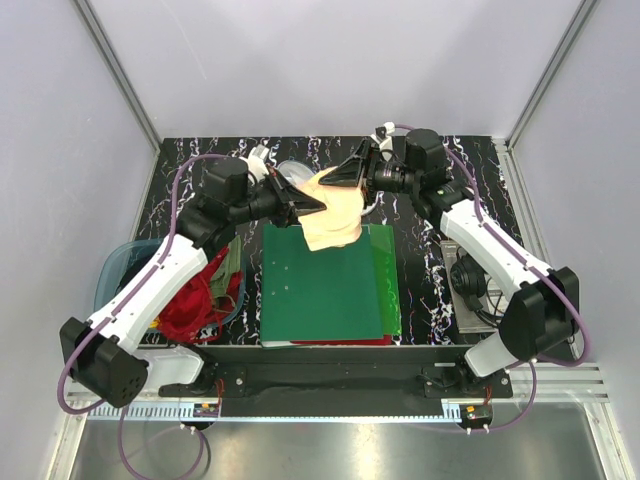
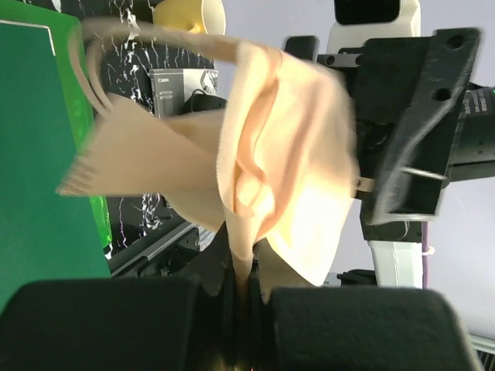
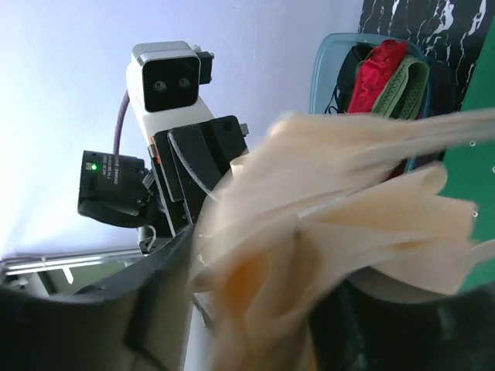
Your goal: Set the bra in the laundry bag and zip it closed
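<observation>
**Bra held aloft between both arms, above the far edge of the green folder.**

The green folder [image 1: 320, 290] lies flat nearest the bases. Over its far edge the bra [image 1: 332, 212] hangs clear, sagging and folded on itself. It is judged light, limp and not fragile, with springy padded cups. The left gripper [image 2: 246, 282] is pinched tight on a thin fold of the bra's edge. Beyond it, the right gripper [image 1: 347, 180] straddles bunched fabric, and it has not yet bitten. The flat band or seam is the better hold, since a cup would likely spring free.
</observation>
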{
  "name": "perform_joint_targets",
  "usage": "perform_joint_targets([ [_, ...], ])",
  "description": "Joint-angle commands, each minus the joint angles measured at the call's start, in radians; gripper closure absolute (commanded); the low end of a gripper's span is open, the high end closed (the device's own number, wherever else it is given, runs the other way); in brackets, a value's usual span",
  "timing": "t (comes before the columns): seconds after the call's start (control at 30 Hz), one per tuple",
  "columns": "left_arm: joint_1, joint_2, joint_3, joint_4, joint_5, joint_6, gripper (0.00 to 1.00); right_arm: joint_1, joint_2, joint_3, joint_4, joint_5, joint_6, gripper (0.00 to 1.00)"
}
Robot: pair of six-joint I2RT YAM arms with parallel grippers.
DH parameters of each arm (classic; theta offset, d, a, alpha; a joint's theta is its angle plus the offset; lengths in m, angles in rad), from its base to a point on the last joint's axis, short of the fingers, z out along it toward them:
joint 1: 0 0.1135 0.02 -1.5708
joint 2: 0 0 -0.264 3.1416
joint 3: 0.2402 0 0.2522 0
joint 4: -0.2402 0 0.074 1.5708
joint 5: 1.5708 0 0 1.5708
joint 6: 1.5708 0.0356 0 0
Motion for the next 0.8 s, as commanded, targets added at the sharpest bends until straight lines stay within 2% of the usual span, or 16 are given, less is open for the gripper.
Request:
perform_joint_targets([
  [0.0,-0.014,0.01,-0.017,0.062,0.006,0.023,1.0,0.013,0.005,-0.006,0.118,-0.048,0.067,0.5],
  [0.03,-0.014,0.009,-0.017,0.055,0.001,0.033,1.0,0.013,0.011,-0.011,0.12,-0.052,0.07,0.67],
  [0.1,-0.008,0.01,-0.005,0.01,-0.017,0.065,0.99,0.008,0.019,-0.015,0.12,-0.059,0.075,0.84],
  [0.17,-0.003,0.013,0.004,-0.023,-0.017,0.085,0.88,-0.001,0.028,-0.026,0.118,-0.06,0.075,0.99],
  [0.2,0.001,0.012,0.009,-0.035,-0.02,0.105,0.68,-0.015,0.034,-0.031,0.118,-0.059,0.064,1.0],
  [0.27,0.014,-0.003,0.014,-0.07,-0.037,0.142,0.49,-0.028,0.045,-0.032,0.114,-0.056,0.046,1.0],
  [0.37,0.064,-0.025,-0.006,-0.116,-0.043,0.179,0.28,-0.062,0.081,-0.009,0.08,-0.06,0.001,1.0],
  [0.43,0.109,-0.037,-0.02,-0.147,-0.02,0.194,0.04,-0.081,0.107,0.032,0.048,-0.051,-0.057,1.0],
  [0.47,0.157,-0.036,-0.02,-0.165,-0.02,0.219,0.01,-0.084,0.118,0.05,-0.013,-0.033,-0.083,1.0],
  [0.57,0.225,0.005,0.033,-0.236,-0.051,0.304,0.01,-0.096,0.161,0.123,-0.092,0.021,-0.175,1.0],
  [0.77,0.235,0.287,0.26,-0.38,-0.153,0.504,0.1,-0.111,0.285,0.253,-0.14,0.093,-0.238,1.0],
])
